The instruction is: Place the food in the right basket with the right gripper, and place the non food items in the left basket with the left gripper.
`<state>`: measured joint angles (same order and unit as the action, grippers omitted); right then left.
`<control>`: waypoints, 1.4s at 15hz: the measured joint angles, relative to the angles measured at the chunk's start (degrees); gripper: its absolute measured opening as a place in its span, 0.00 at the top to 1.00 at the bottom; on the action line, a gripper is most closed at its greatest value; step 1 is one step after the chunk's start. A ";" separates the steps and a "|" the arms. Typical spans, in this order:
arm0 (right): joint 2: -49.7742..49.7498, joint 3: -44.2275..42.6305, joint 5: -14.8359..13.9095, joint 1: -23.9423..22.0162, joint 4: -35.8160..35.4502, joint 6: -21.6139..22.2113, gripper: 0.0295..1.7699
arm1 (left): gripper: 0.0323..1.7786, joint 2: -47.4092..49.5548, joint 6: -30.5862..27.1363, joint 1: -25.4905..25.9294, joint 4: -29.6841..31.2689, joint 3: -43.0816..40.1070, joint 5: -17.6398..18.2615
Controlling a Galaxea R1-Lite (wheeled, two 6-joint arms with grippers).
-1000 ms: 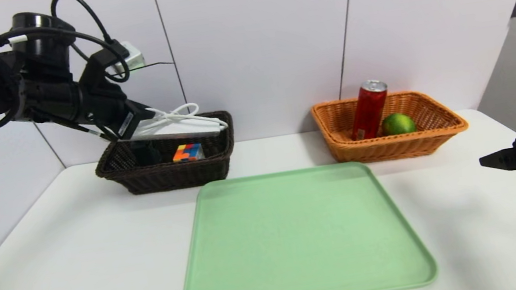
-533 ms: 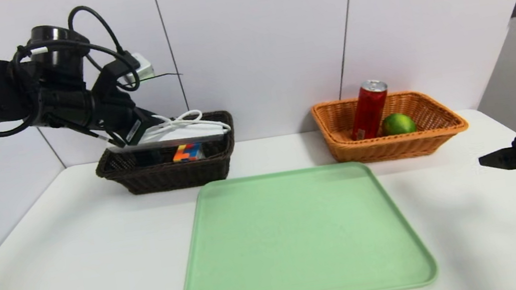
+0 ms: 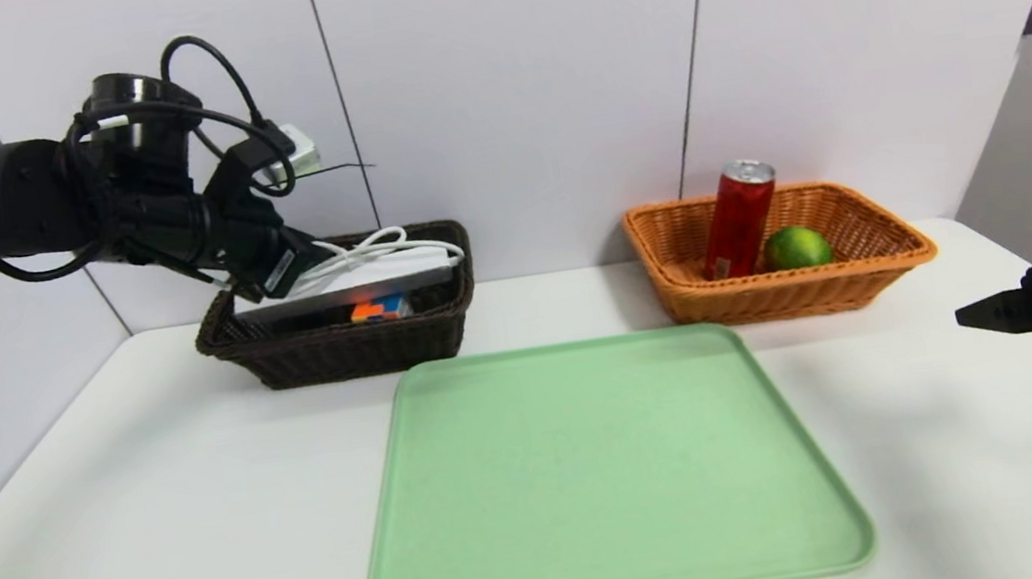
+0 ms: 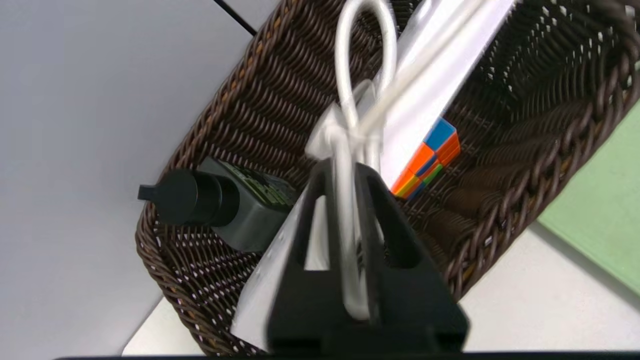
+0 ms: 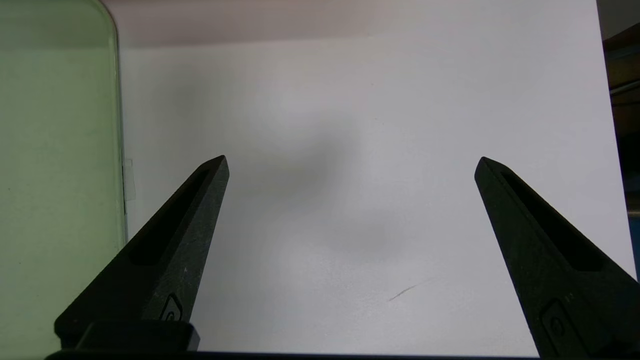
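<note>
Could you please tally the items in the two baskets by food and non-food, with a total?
Food: 2 (red can, green lime)
Non-food: 3 (white power strip, puzzle cube, black device)
Total: 5

Upper left: dark brown woven basket [image 3: 342, 344] holding a white power strip [image 3: 348, 281] and a multicoloured cube [image 3: 380, 308]. Upper right: orange woven basket [image 3: 783, 287] with a red can [image 3: 737, 220] and green lime [image 3: 796, 247]. Centre: pale green tray [image 3: 602, 469] on a white surface [image 3: 158, 542].
</note>
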<state>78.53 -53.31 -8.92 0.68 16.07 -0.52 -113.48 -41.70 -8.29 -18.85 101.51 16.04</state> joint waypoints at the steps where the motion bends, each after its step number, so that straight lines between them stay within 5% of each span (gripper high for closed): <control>1: 0.05 0.00 0.02 0.00 -0.09 0.01 0.04 | 0.77 -0.20 0.11 -0.02 0.96 0.02 -0.17; 7: 0.11 -0.02 0.00 0.16 -0.13 0.00 0.04 | 0.38 -0.62 0.17 0.02 2.32 0.89 -0.54; 14: -0.01 -1.51 0.57 0.20 -0.48 0.01 0.04 | 0.18 1.71 5.52 0.09 1.29 11.86 -3.86; 17: -0.26 -3.00 2.01 0.80 -0.67 0.04 0.04 | 0.14 7.19 16.74 -1.10 -2.97 10.95 -6.68; 21: -1.49 -3.57 10.68 2.10 -6.97 -0.07 0.04 | 0.10 16.60 41.37 -5.33 -17.53 9.73 -14.53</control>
<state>77.04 -56.88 1.76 2.78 9.09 -0.60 -96.88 -0.33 -13.62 -36.38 111.24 1.51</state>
